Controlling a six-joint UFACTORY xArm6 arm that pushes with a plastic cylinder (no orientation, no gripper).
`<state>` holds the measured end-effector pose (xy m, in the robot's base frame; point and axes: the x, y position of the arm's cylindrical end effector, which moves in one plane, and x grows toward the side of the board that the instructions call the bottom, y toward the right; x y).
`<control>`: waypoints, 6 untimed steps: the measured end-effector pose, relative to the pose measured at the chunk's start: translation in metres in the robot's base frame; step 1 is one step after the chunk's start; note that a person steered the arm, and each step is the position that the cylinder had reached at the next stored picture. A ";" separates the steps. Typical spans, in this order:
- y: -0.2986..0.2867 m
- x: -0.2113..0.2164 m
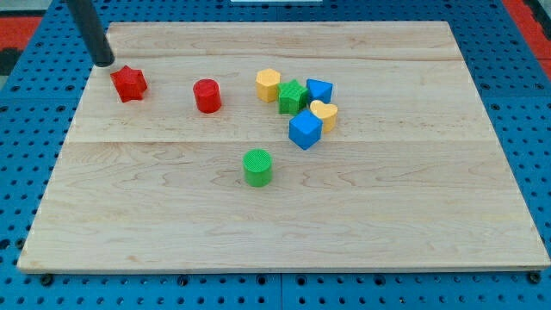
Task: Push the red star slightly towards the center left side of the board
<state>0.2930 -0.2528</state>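
The red star [129, 83] lies near the view's upper left on the wooden board [284, 215]. My tip [103, 64] is just above and to the left of the star, a small gap from its upper left point. The dark rod rises from the tip to the view's top left edge. A red cylinder [207, 96] stands to the right of the star.
A cluster sits right of centre near the top: a yellow block [268, 85], a green star [292, 96], a blue block [318, 90], a yellow heart [325, 113] and a blue cube [305, 130]. A green cylinder [256, 167] stands alone near the middle.
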 end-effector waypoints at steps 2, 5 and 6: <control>0.005 0.047; 0.063 0.022; 0.060 0.035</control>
